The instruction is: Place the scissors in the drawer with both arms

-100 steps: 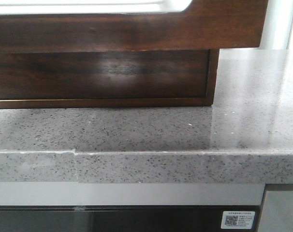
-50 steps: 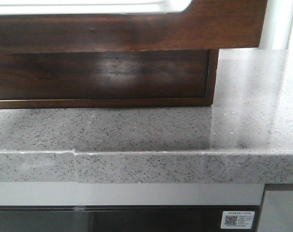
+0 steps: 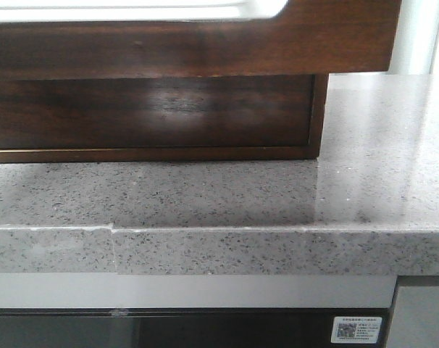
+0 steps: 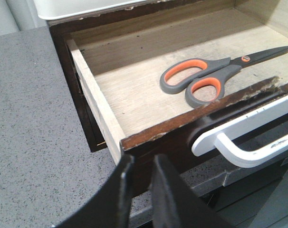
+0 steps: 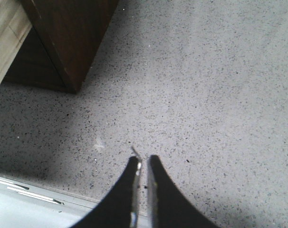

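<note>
The scissors (image 4: 206,76), grey with orange-lined handles, lie flat on the pale floor of the pulled-out drawer (image 4: 94,102), blades toward its far side. In the front view the drawer's (image 3: 205,47) glossy dark-brown front spans the top, its white scoop along the upper edge. My left gripper (image 4: 143,159) hovers just in front of the drawer's near front corner. Its jaws stand a narrow gap apart with nothing between them. My right gripper (image 5: 143,159) hangs shut and empty over the grey countertop (image 5: 206,95). Neither gripper shows in the front view.
The dark wood cabinet body (image 3: 154,112) stands on the speckled countertop (image 3: 241,196), and its corner (image 5: 72,38) is to one side of my right gripper. A white handle-like bar (image 4: 239,140) runs along the drawer's front. The counter's front edge (image 3: 277,250) is close.
</note>
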Controlling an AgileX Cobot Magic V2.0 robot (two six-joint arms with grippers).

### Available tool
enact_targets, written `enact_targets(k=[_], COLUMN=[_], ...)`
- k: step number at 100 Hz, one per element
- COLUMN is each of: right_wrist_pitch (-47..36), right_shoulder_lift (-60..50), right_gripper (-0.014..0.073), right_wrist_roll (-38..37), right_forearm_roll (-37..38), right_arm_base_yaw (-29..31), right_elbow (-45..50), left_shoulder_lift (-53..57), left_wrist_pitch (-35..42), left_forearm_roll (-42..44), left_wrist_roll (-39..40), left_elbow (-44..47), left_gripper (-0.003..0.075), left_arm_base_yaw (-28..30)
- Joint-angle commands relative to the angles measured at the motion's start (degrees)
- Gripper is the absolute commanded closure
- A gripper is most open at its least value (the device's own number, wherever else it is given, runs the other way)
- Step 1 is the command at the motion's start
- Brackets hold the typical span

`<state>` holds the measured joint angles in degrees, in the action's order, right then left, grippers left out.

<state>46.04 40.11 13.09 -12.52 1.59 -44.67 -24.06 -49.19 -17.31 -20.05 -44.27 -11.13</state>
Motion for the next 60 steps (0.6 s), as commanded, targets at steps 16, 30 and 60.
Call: enact_targets(k=[16,30,60], right_wrist_pitch=[-3.4,-2.95,-2.95], right_shoulder_lift=[-0.22,-0.22,-0.22], right_gripper=[0.0662,0.0662,0.0662], right_wrist_roll=[-0.01,-0.01,-0.01], right_forearm_roll=[-0.58,-0.58,-0.58], right_arm_base_yaw=[0.48,0.48,0.48], right_elbow=[-1.33,-1.33,-1.33], left_shoulder_lift=[-0.93,-0.93,-0.93], left_wrist_pitch=[3.33,3.45,3.45], left_forearm_roll=[-1.17,-1.17,-1.17], left_wrist_roll=[0.48,0.48,0.48], left_elbow=[-1.87,-1.87,-1.87], left_gripper=[0.0741,0.0741,0.0741], left_arm_base_yaw=[-0.41,-0.41,-0.41])
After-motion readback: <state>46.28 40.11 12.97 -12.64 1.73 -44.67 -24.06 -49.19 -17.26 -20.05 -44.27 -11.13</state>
